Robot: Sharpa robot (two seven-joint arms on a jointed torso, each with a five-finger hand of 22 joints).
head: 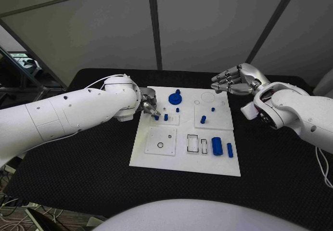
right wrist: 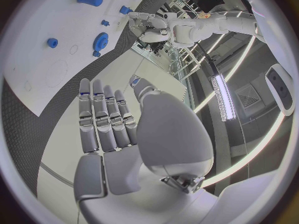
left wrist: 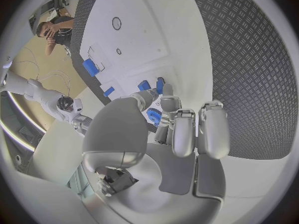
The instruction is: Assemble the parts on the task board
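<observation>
— Two hands: what does each do?
— Left hand [head: 148, 107] pinches a small blue part [left wrist: 154, 116] over the task board [head: 182, 163] near its left edge; right hand [head: 235, 80], fingers apart, hovers empty beyond its far-right corner.

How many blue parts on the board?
8: gear and five small pegs across the far half, cylinder and bar near right. More may hide under left hand.

The task board [head: 182, 161] is looking like smooth white plastic. The blue parts [head: 216, 146] are looking smooth, like plastic. The table [head: 83, 178] is showing a rough, bumpy black mat. Both hands are shining like silver metal.
</observation>
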